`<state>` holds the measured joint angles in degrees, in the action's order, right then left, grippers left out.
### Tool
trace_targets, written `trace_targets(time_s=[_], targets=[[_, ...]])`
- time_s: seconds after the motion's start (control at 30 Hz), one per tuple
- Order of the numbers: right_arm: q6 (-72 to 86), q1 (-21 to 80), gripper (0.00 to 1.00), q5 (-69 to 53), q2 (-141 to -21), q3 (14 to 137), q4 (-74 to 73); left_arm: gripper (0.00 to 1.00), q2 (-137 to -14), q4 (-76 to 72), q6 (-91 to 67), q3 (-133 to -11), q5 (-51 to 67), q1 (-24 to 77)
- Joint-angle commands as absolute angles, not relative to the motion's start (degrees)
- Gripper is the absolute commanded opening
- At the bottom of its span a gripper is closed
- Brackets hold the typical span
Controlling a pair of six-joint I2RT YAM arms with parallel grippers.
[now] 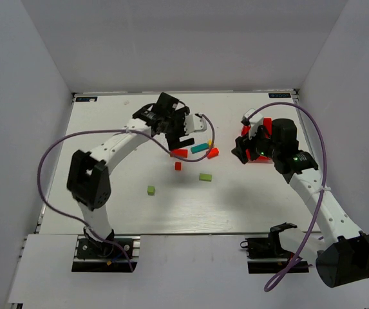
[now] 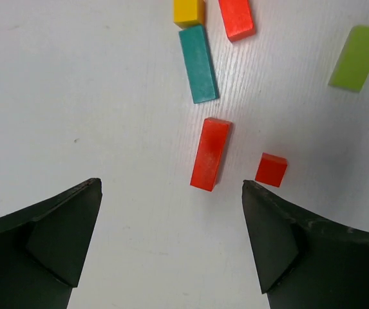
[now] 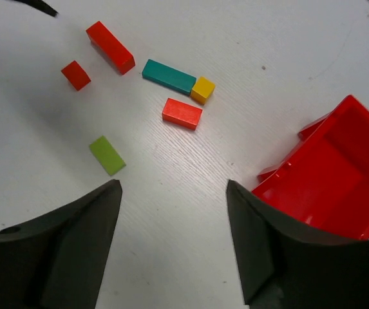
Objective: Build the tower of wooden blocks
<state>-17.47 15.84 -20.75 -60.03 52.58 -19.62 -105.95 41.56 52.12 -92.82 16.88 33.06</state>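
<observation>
The wood blocks lie loose and single on the white table, none on another. A long red bar [image 2: 210, 153] and a small red cube [image 2: 271, 169] lie just ahead of my left gripper [image 2: 171, 187], which hangs open and empty above the table. Beyond them are a teal bar [image 2: 198, 63], a yellow cube [image 2: 189, 11], a short red block [image 2: 236, 18] and a green bar [image 2: 358, 58]. My right gripper [image 3: 173, 183] is open and empty over bare table, the green bar [image 3: 107, 155] to its left. A green cube [image 1: 151, 190] sits apart. No tower stands.
A red plastic tray [image 3: 329, 174] lies tilted just right of my right gripper [image 1: 243, 143]. White walls close in the table on three sides. A purple cable loops from my left arm near the blocks [image 1: 207, 129].
</observation>
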Motion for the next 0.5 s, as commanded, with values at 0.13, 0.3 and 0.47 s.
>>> trace_targets(time_s=[0.13,0.3,0.47], targets=[[-20.7,16.1,0.62,-23.9,-60.8,51.5,-17.5,0.67,-83.3,17.7,21.8,-73.4,6.5,33.1],[-22.1,17.2,0.00,-24.4,-68.8,55.4,-18.5,0.00,-73.4,22.1,0.2,-69.1,6.3,32.6],[-24.0,21.3,0.36,-20.6,-80.7,63.4,-21.6,0.85,-56.8,17.4,-3.2,-53.5,5.2,33.2]])
